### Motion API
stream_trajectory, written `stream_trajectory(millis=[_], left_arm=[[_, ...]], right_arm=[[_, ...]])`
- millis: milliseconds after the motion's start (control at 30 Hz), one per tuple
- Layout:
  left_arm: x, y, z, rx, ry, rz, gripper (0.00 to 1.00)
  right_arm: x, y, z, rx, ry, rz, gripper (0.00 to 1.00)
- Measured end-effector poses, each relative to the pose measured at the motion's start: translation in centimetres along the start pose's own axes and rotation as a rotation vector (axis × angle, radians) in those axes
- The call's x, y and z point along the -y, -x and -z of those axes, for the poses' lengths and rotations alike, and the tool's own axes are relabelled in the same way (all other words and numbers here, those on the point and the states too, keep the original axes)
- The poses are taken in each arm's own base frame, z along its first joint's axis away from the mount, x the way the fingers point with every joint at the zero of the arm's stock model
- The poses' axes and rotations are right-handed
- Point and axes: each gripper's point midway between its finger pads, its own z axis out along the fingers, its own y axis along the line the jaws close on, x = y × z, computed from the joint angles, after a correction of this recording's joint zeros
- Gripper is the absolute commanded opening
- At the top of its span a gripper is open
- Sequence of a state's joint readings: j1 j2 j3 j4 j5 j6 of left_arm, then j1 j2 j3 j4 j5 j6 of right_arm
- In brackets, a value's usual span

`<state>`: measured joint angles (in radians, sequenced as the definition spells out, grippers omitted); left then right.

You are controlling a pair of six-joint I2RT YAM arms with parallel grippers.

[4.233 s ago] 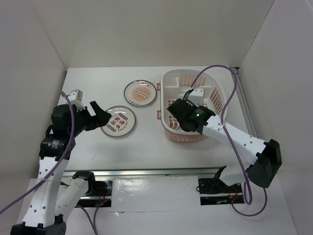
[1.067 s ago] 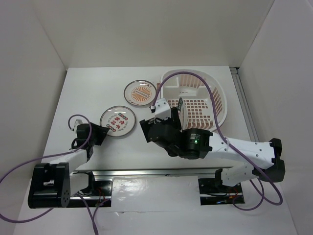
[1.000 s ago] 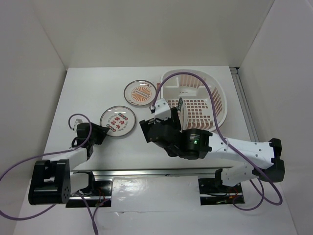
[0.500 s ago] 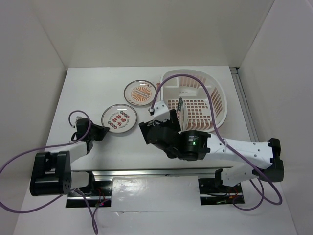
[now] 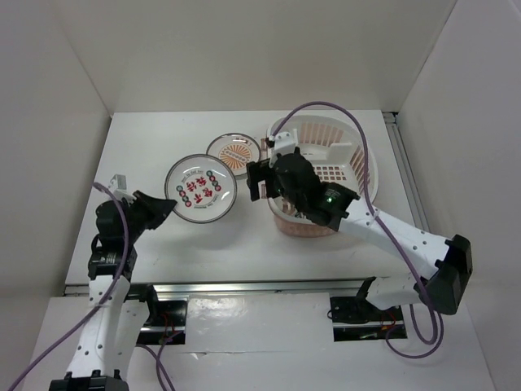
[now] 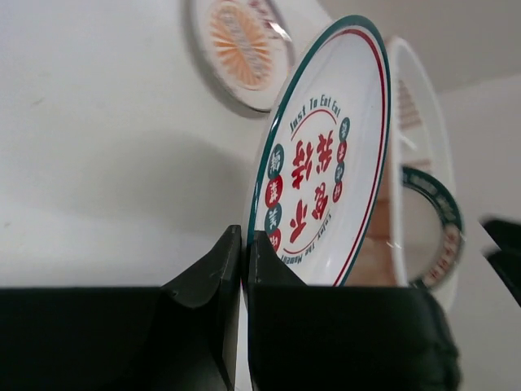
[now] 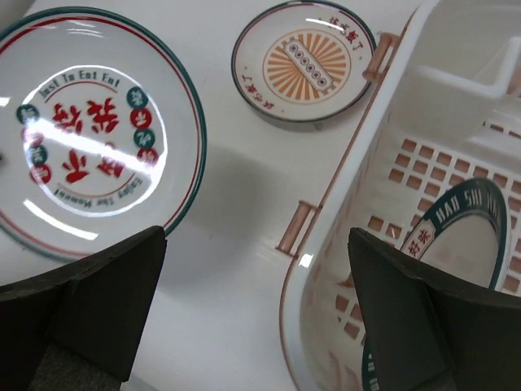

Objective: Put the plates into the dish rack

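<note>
White round red-character plate (image 6: 326, 179) tilted, rim clenched in left fingers (image 6: 203, 285), right fingers (image 7: 89, 285) released beside pale pink plastic dish rack (image 7: 346, 175)

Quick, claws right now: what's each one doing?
Left claw: closed on the red-character plate, pinching its rim.
Right claw: open, holding nothing.
</note>
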<state>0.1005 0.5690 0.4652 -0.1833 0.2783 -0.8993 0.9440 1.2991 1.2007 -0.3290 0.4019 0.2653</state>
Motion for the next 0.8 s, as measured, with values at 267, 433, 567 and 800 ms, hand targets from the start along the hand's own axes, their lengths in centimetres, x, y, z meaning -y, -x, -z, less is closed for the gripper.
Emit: stream_trajectory(millis=[267,433,567,800], left_arm=[[7.7,-0.6,3.3,-0.129,-0.324,-0.179,0.0],[9.7,-1.7,4.6,-0.195,-0.458,-0.209,0.0],[10.6,-2.2,4.9,-0.205,-0.547,-0.21,0.0],[9.8,-3.2,4.3,-0.227,-0.58,-0.177,0.0]], right_arm=[[-1.9,0.8,-2.7,-0.016,0.191,0.002,1.0],[-3.5,1.2,-2.5,-0.015,0.317,-0.019,0.96],[-4.5,2.1,-2.2,-0.001,0.424,-0.053,0.71],[-5.0,2.0,-1.4,-0.033,0.569,-0.111,0.25]])
